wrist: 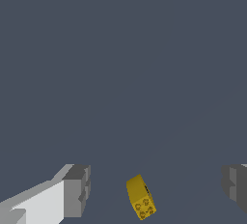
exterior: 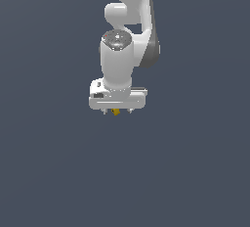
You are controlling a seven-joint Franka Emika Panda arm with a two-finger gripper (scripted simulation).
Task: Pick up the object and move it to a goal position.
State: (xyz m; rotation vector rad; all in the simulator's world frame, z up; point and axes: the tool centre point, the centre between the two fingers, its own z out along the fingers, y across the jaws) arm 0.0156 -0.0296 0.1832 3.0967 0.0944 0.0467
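White 2-finger gripper [wrist: 154,189] spread wide around the tiny yellow-orange blocky object [wrist: 141,197], touching neither pad; grasp, lift and transfer to goal all remain undone.

In the exterior view the object [exterior: 115,111] is small but visible, partly hidden under the gripper [exterior: 117,110], whose fingertips barely show. In the wrist view both fingers [wrist: 76,190] are cut off by the picture's edges, one showing only a grey sliver.
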